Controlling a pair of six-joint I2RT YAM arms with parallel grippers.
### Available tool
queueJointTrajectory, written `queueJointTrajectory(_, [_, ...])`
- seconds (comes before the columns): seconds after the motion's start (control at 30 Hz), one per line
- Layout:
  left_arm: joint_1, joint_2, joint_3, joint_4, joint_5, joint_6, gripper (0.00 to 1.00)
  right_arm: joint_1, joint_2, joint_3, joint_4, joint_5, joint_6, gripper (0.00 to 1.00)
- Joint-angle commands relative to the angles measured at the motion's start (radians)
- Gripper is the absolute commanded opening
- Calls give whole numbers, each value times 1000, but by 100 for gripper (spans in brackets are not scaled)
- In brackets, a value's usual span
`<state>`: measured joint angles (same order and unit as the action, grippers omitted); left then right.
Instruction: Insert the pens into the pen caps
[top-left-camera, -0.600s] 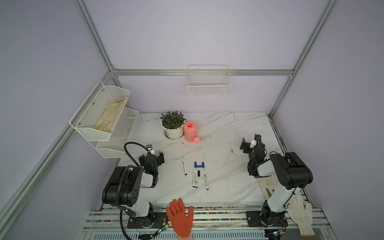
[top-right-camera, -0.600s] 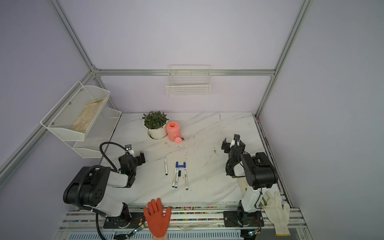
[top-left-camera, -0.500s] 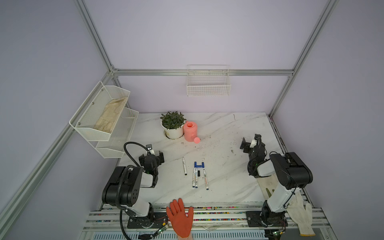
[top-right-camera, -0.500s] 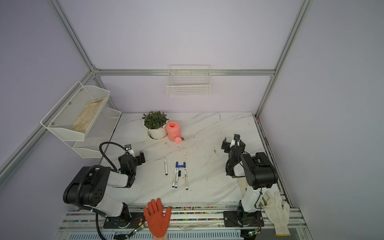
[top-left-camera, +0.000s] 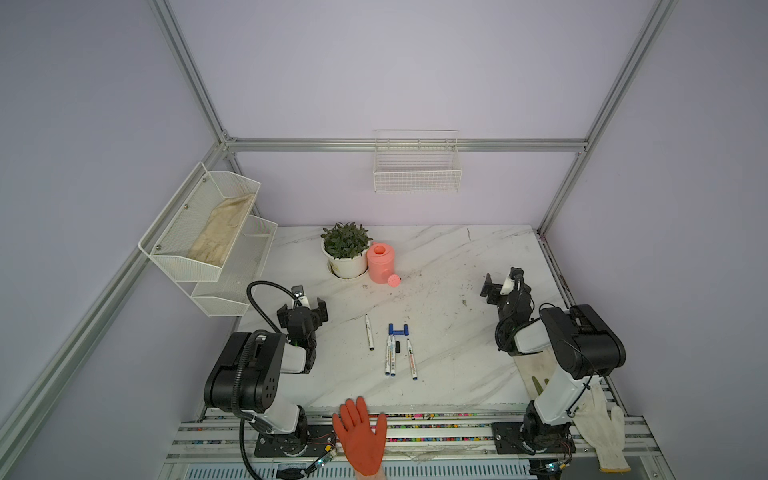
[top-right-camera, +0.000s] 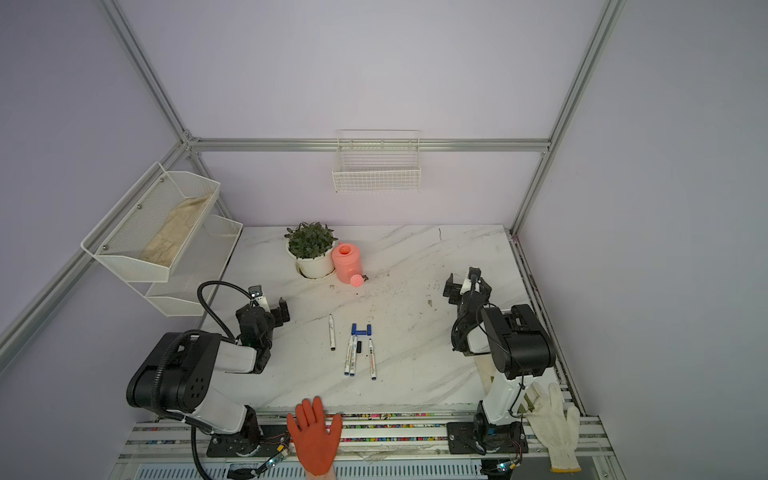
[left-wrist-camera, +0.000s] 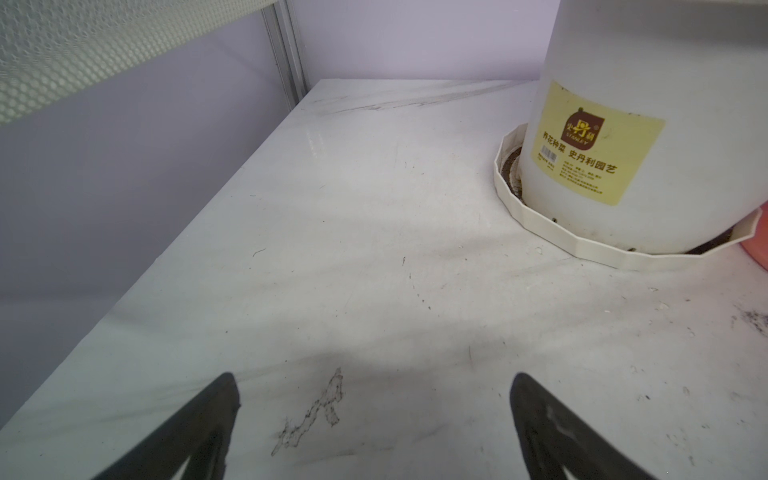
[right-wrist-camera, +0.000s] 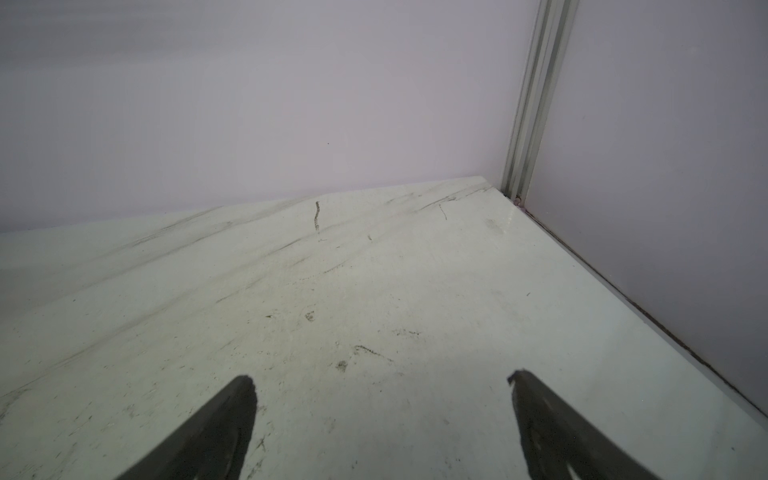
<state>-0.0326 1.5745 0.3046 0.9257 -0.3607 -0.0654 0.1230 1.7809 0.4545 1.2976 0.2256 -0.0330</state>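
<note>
Marble table (top-left-camera: 457, 257), pens (top-left-camera: 390, 357) mid-table, potted plant (top-left-camera: 345, 249) beside pink watering can (top-left-camera: 381, 264)

Pale lilac walls (top-left-camera: 374, 62) framed by aluminium rails (top-left-camera: 407, 144) close in a scuffed white marble-patterned table (top-left-camera: 449, 257). A white wire basket (top-left-camera: 417, 176) hangs on the back wall. A two-tier mesh shelf (top-left-camera: 174, 224) on the left wall holds a beige cloth (top-left-camera: 222, 228) in its upper tier.
</note>
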Motion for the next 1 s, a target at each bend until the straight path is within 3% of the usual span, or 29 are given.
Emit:
queueJointTrajectory(0.0, [9, 4, 65, 55, -15, 15, 100, -6, 5, 10, 52, 13, -15, 98])
queueJointTrajectory(0.57, [7, 1, 65, 48, -17, 15, 100, -6, -1, 8, 42, 6, -7, 97])
queueJointTrajectory(0.63, [6, -3, 63, 60, -13, 25, 100, -6, -12, 15, 32, -27, -36, 86])
queueJointTrajectory(0.7, [-9, -68, 129, -103, -21, 41, 100, -3, -60, 29, -34, -34, -45, 78])
queueJointTrajectory(0.73, [-16, -100, 174, -202, -37, 41, 100, 4, -89, 40, -76, 6, -36, 75])
queueJointTrajectory(0.8, [-24, -150, 243, -386, -92, 10, 100, 22, -156, 94, -230, 73, -20, 62])
queueJointTrajectory(0.9, [-38, -243, 224, -391, -124, -6, 100, 62, -197, 159, -370, 204, 25, 48])
queueJointTrajectory(0.97, [-49, -306, 223, -455, -141, -124, 100, 86, -224, 189, -449, 274, 105, 47])
